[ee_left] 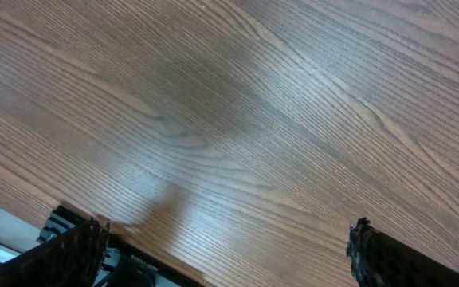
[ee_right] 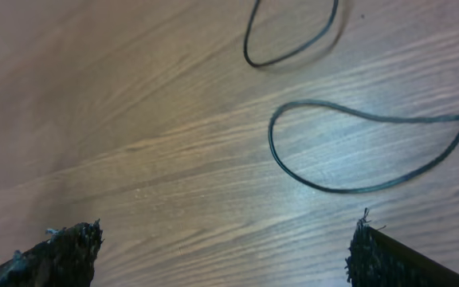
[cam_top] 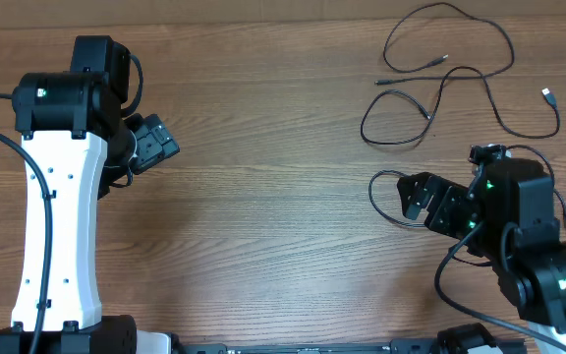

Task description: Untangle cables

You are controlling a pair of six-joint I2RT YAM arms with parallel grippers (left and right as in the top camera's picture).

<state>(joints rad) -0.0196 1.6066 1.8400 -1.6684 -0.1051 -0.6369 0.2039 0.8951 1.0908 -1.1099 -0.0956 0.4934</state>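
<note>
Cables [cam_top: 387, 44] lie spread out as loose black loops on the counter [cam_top: 263, 216], toward its far right corner. One cord ends in a silvery plug [cam_top: 548, 95] close to the right edge. A nearer loop [cam_top: 370, 195] lies closer to the front edge, just beside my right end effector [cam_top: 416, 197]. On the right wrist camera I see that loop curving across the wood ahead of the fingers [ee_right: 70, 251], apart from them, with a second loop [ee_right: 246, 48] further out. The right end effector is spread wide with nothing between its tips. My left end effector [cam_top: 155, 143] sits over by the left edge, well apart from every cord. On its wrist camera the two tips are parted wide above plain wood grain, with no hold on anything
</note>
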